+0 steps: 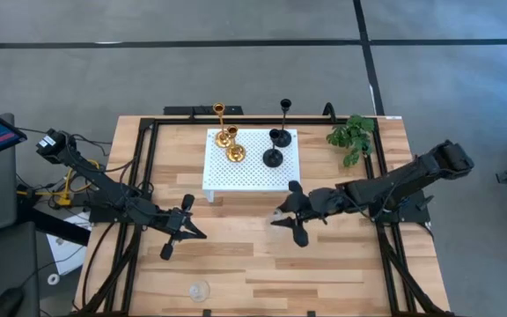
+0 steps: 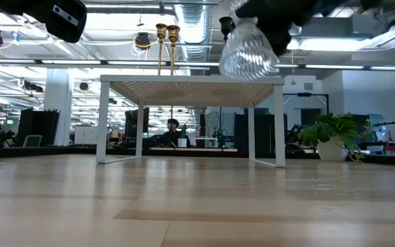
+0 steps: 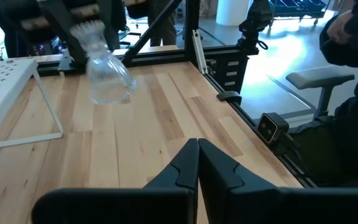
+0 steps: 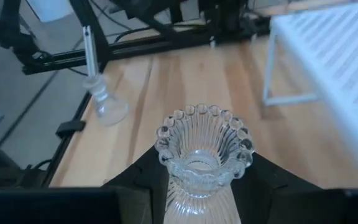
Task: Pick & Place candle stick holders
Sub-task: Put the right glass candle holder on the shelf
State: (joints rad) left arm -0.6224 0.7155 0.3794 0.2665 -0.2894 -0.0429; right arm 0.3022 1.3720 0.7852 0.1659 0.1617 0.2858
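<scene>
Two gold holders (image 1: pixel 230 145) and two black holders (image 1: pixel 276 147) stand on their bases on the white perforated platform (image 1: pixel 236 180). One clear glass holder (image 1: pixel 200 291) stands upright on the table near its near edge; it also shows in the right wrist view (image 4: pixel 104 102). My right gripper (image 1: pixel 287 218) is just on the near side of the platform, shut on the other clear glass holder (image 4: pixel 204 149), well above the table. My left gripper (image 1: pixel 183 227) is shut and empty, left of it, over the table's middle. My right gripper pinches the glass holder between its two fingers (image 4: pixel 138 183) at its narrower part (image 4: pixel 194 199), below the flared ribbed bell with the beaded rim (image 4: pixel 204 134). The bell opens up towards the right wrist camera. In the low view the holder (image 2: pixel 247 48) hangs tilted, lifted clear.
A green plant in a white pot stands at the table's far right. Black frame rails (image 1: pixel 143 167) run along the table's left, right and far sides. Bare wood lies between the platform and the near edge.
</scene>
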